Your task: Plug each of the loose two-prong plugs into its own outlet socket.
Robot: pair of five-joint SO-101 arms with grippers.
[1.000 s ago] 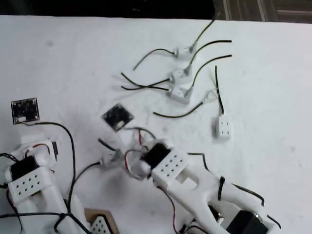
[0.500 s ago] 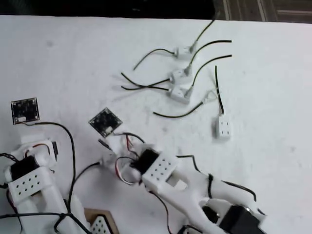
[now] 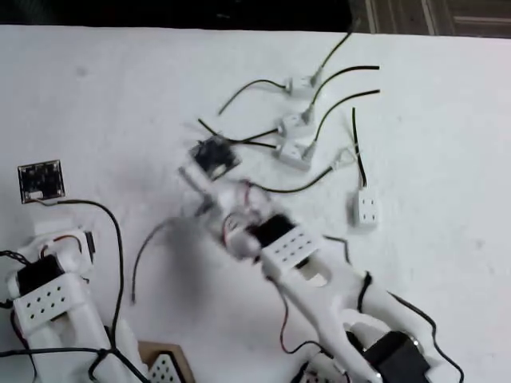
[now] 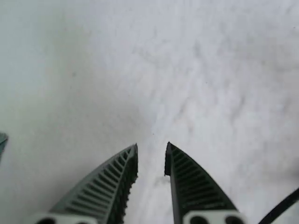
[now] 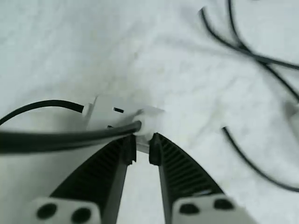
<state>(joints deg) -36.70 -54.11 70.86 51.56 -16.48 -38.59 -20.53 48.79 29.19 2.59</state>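
Plug (image 5: 108, 113) pinched in right gripper (image 5: 142, 147); left gripper (image 4: 151, 158) slightly spread over table (image 4: 210, 70), well apart from socket (image 3: 366, 209).

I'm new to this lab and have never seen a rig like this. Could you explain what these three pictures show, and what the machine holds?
These are two small robot arms at a white table. The high view looks down from a fixed camera: the left arm sits at the near edge, and the right arm stretches toward the middle. The other two pictures come from a camera on each arm's wrist, looking along its pincer. The left pincer is slightly open over bare table and holds nothing. The right pincer is shut on a white plug with a black cord. Farther off lie several white wired connectors and a white socket block.
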